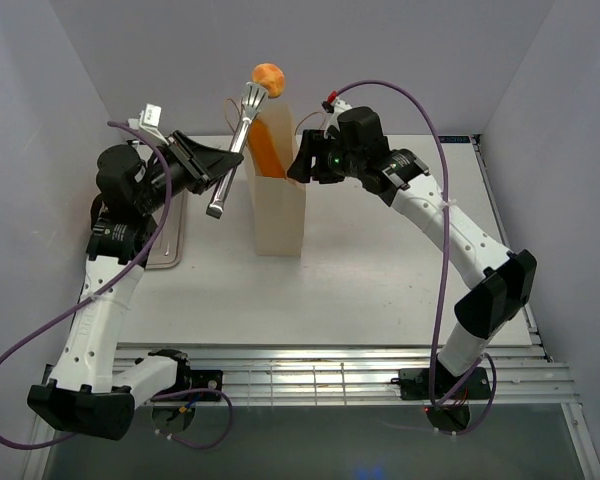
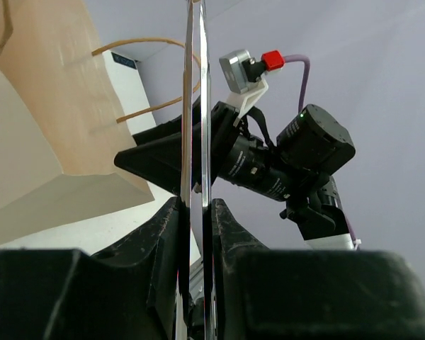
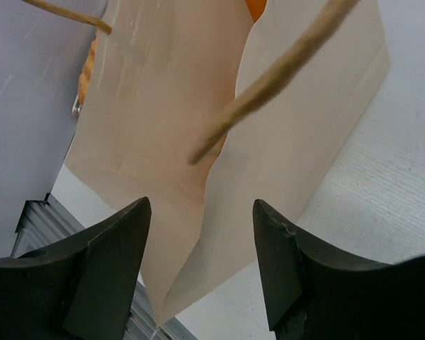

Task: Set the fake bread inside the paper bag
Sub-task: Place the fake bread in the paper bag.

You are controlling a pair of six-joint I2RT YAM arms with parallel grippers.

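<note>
- Silver metal tray (image 1: 170, 255): lies at the table's left, beneath the left arm.
- Left gripper (image 2: 196, 212): fingers pinched tight on the tongs (image 1: 235, 140), which extend its reach and carry the round roll (image 1: 268, 78) high above the bag's mouth, apparently for dropping.
- Paper bag (image 1: 278, 215): stands upright mid-table, mouth open, with an orange loaf (image 1: 267, 145) leaning inside.
- Right gripper (image 3: 202, 212): fingers spread and holding nothing, just beside the bag's upper edge, probably to steady it.
</note>
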